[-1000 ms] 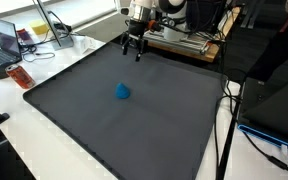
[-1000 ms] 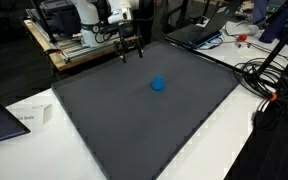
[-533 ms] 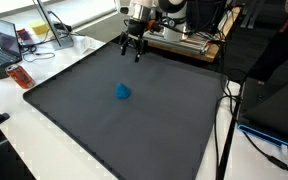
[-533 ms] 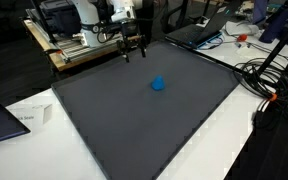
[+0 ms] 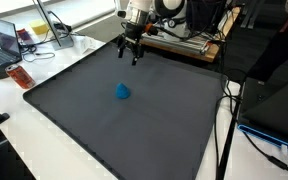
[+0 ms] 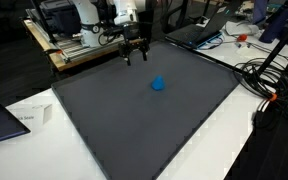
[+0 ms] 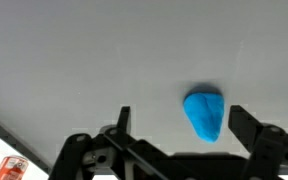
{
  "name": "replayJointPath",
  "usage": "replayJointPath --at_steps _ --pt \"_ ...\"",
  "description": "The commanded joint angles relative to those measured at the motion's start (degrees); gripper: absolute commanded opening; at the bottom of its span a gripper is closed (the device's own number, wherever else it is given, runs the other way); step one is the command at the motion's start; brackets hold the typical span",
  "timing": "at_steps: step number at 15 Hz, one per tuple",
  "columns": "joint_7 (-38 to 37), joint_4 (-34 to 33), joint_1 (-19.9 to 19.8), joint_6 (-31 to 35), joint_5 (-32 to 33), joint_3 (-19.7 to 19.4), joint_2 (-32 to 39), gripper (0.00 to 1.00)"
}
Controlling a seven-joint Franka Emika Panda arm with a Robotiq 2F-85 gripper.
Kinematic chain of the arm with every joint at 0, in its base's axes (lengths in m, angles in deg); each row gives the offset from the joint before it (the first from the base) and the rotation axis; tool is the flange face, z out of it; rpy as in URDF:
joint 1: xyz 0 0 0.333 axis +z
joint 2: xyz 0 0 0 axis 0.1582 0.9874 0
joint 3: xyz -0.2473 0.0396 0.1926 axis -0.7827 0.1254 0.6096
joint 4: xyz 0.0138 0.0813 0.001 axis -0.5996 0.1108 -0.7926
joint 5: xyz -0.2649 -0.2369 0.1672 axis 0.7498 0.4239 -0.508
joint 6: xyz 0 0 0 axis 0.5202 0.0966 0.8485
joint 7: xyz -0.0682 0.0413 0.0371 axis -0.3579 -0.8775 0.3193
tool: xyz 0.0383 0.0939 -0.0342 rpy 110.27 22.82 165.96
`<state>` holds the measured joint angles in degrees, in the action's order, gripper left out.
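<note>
The small blue lump (image 5: pixel 122 92) lies near the middle of the dark flat mat (image 5: pixel 84 135); the black gripper (image 5: pixel 130 57) hangs over its far edge.

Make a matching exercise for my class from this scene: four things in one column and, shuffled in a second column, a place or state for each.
Things:
1. gripper
2. blue object
3. dark mat
4. laptop

Places or states:
A. lies on the mat, near its middle
B. stands open beside the mat
C. hangs open and empty above one edge of the mat
D. spread flat over the tabletop

Pairs: 1-C, 2-A, 3-D, 4-B
</note>
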<state>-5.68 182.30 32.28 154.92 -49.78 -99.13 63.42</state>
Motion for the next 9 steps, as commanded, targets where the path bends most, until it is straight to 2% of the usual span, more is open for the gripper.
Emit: replayJointPath --at_steps 1,5,9 --pt "1.99 -2.12 7.02 -4.29 -0.48 -8.46 2.26 1.0" --pt "-3.82 -2.75 15.87 -11.16 6.96 -19.78 3.57 1.0" --pt "-14.3 -5.46 25.43 -20.66 21.9 -32.88 3.06 1.0"
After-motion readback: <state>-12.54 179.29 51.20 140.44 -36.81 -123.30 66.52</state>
